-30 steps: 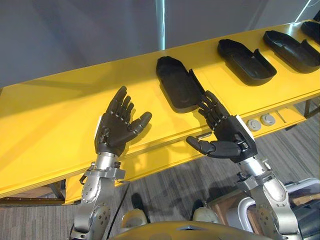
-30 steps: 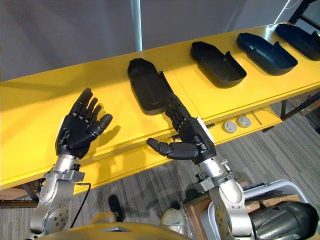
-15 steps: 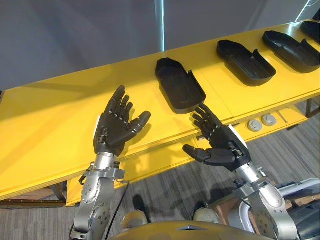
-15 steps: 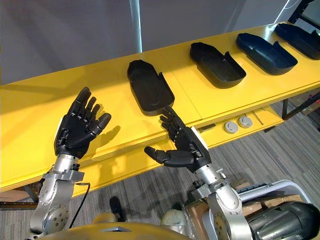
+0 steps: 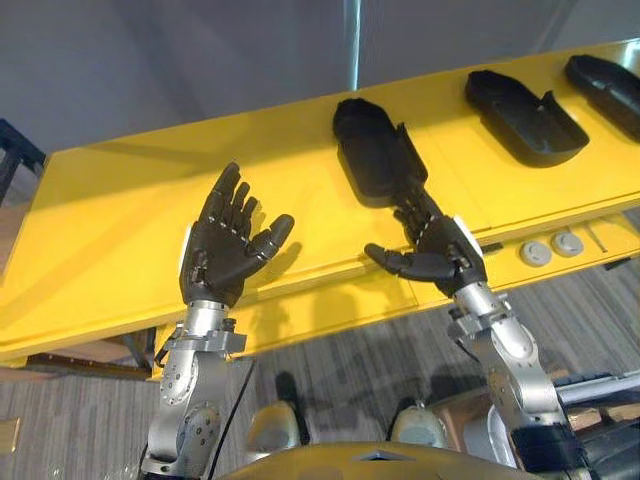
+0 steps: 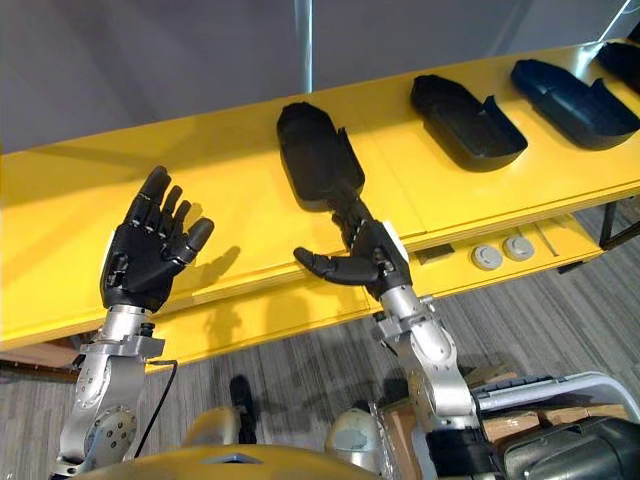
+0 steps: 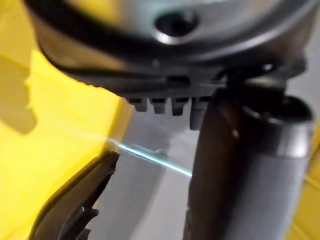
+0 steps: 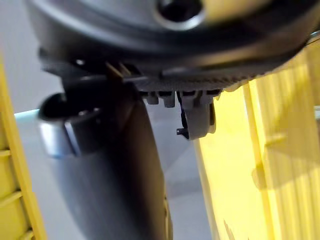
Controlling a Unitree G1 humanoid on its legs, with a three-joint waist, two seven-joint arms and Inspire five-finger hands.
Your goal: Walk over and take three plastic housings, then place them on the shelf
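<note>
Black plastic housings lie open side up in a row on the long yellow table. The nearest housing is at the middle, a second housing lies to its right and a third housing is at the far right edge. My right hand is open in front of the nearest housing. Its straight fingers point at the housing's near end, with the thumb spread to the left. Contact cannot be told. My left hand is raised open over the table's front edge, palm facing inward and holding nothing.
A lower yellow ledge under the table's front carries two round grey discs at the right. Grey carpet floor lies before the table, and a grey wall stands behind it.
The whole picture has shifted right, so the camera moved. My right hand drew back from the nearest housing's right side and now points at its near end. The left hand keeps its pose.
</note>
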